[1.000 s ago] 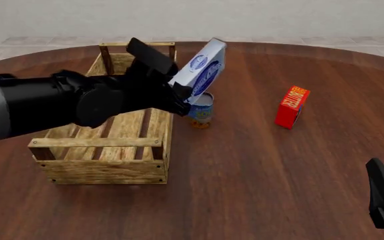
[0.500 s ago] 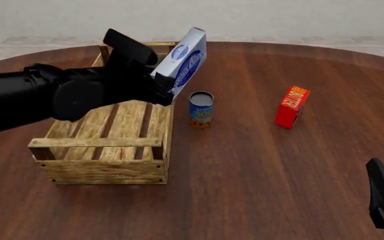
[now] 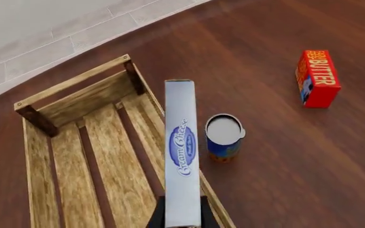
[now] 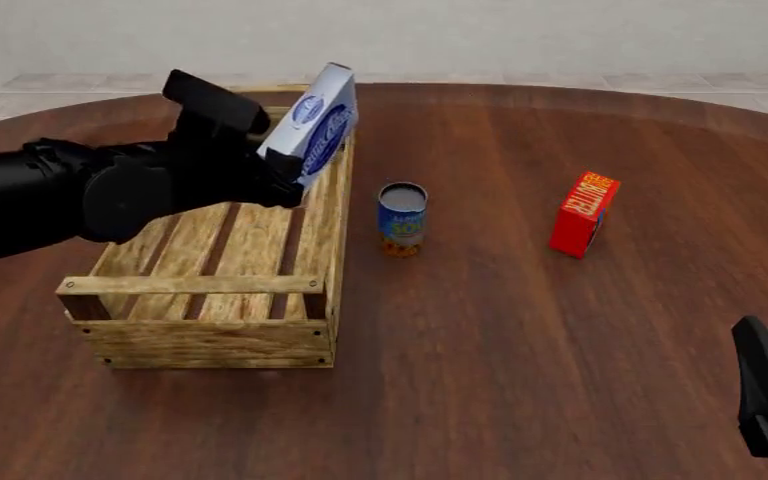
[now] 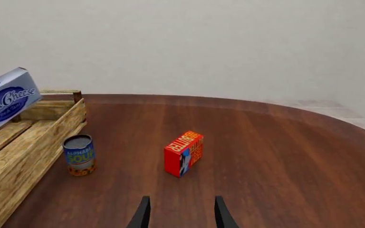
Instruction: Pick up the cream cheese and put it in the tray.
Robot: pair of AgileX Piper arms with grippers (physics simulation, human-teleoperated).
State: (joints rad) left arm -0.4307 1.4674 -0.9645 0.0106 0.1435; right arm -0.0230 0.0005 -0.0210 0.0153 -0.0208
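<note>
Carrying step: left fingers (image 4: 284, 172) clamped on the cream cheese (image 4: 313, 132), the tray (image 4: 197, 340) below them; next, lower and release. Right fingers (image 5: 178, 212) apart.

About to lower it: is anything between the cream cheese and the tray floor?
Nothing visible: the cream cheese, held in the left claw, hangs over the tray's right wall, bare slats beneath.

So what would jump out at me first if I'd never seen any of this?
Likely the big black left arm's tool holding the pale blue cream cheese box in the air, over the right-hand edge of the wooden tray. Next, the red butter box and blue can standing on the dark table.
</note>
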